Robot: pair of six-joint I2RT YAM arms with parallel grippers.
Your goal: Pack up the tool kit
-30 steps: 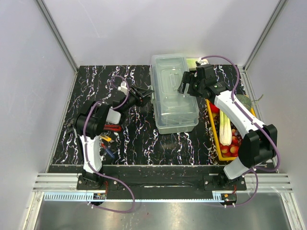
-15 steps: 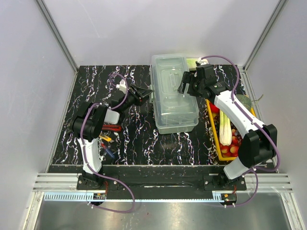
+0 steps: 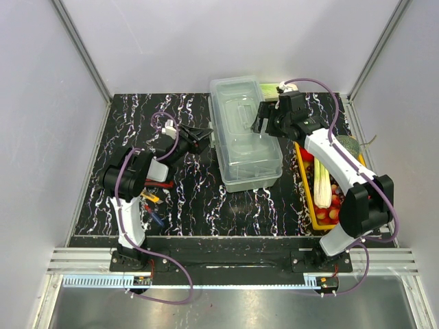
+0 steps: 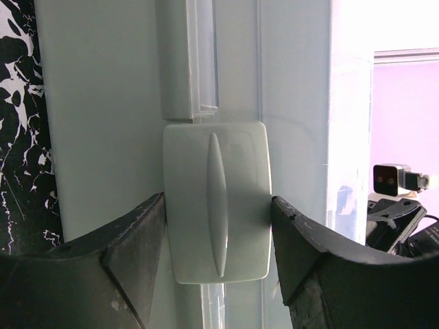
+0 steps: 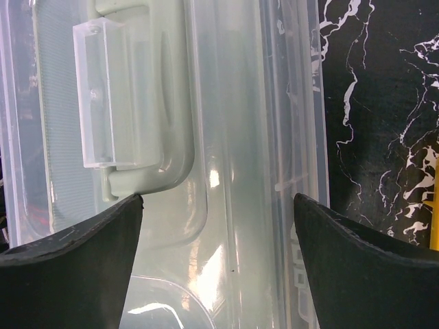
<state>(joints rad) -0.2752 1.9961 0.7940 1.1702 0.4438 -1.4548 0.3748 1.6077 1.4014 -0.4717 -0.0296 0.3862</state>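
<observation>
Compared with one second ago, the tool kit [image 3: 247,137] has turned a little on the table [image 3: 206,199]. Its far end now lies more to the left, and the left gripper [image 3: 197,137] has moved along with its left wall. There its two fingers pinch the pale latch [image 4: 216,205] and seem to touch it on both sides. The right gripper [image 3: 264,125] hangs spread wide over the lid, near the handle [image 5: 130,110], holding the right part of the box. So the unlatching is probably in hand (the box slides easily). Some loose tools [image 3: 154,199] lie by the left arm, partly hidden, seemingly not packed. The cloudy lid hides the contents, and whether the latch is locked cannot be seen.
</observation>
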